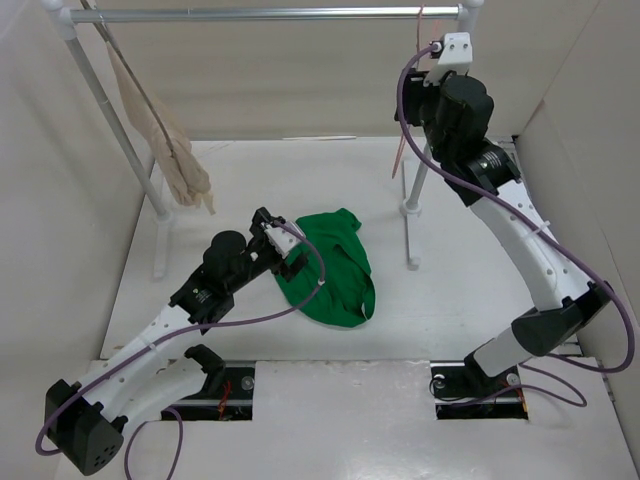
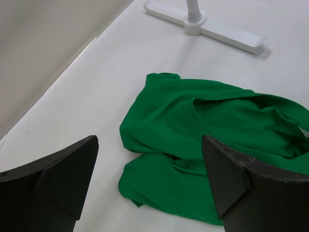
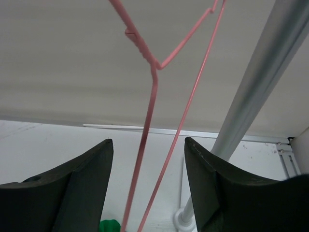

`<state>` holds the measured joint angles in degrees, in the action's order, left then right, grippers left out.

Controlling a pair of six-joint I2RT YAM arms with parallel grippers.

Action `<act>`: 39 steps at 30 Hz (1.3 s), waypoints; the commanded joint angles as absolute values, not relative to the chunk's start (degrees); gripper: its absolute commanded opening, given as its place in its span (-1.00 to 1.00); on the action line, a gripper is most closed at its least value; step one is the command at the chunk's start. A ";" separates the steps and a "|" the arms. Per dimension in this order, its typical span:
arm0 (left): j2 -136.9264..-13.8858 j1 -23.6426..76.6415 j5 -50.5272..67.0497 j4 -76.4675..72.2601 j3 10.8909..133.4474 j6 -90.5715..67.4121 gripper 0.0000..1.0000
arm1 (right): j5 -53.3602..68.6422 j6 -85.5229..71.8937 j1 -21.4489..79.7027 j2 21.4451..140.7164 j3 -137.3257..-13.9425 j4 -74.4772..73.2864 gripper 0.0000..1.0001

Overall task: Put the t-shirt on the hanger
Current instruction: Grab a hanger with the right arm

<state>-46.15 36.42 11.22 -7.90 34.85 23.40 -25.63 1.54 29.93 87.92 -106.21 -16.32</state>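
1. My left gripper (image 2: 149, 141) hangs over the white table (image 1: 450, 320). Its black, wedge-shaped fingers (image 2: 58, 179) are spread wide with nothing held between them, well above the left edge of the t-shirt (image 1: 330, 270).
2. The t-shirt is bright green, soft cloth. It lies crumpled in a loose heap near the middle of the table, folded over itself, with its collar opening turned up and a small white label (image 2: 303, 130) at the neck.
3. My right gripper (image 3: 148, 141) is raised high at the right end of the rack. Its dark jaws stand apart, and two thin wires of the hanger (image 3: 149, 111) run down through the gap. In the wrist view they touch neither finger.
4. The hanger is thin pink wire, kinked at the shoulder and smooth along its sides. It hangs from the silver metal rail (image 1: 270, 14), just beside the rack's right upright post (image 3: 260, 77), well apart from the t-shirt below.
5. At the rail's left end a beige garment (image 1: 170, 150) hangs limp in long folds beside the white left post (image 1: 110, 110).
6. A flat white foot of the rack (image 2: 203, 26) rests on the table beyond the t-shirt. Plain beige walls (image 1: 300, 80) close in the table on three sides.
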 commanded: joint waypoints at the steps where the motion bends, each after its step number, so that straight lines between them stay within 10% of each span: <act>1: -44.91 36.74 10.63 -10.28 34.54 22.59 0.71 | -21.63 0.53 29.44 87.80 -106.08 -15.03 0.32; 8: -44.91 36.74 10.63 -10.28 34.54 22.59 0.71 | -22.15 0.53 29.44 88.95 -106.61 -15.03 0.03; 13: -44.91 36.74 10.11 -10.28 34.01 22.59 0.71 | -23.99 2.80 29.44 88.95 -106.61 -16.70 -1.00; 28: -52.29 36.74 18.10 -11.43 36.56 21.01 0.37 | -0.37 27.15 34.63 81.92 -103.02 -13.27 -1.00; 39: -71.51 39.55 19.95 -7.56 48.31 24.60 0.57 | 0.01 19.87 33.58 58.13 -69.19 -17.22 -1.00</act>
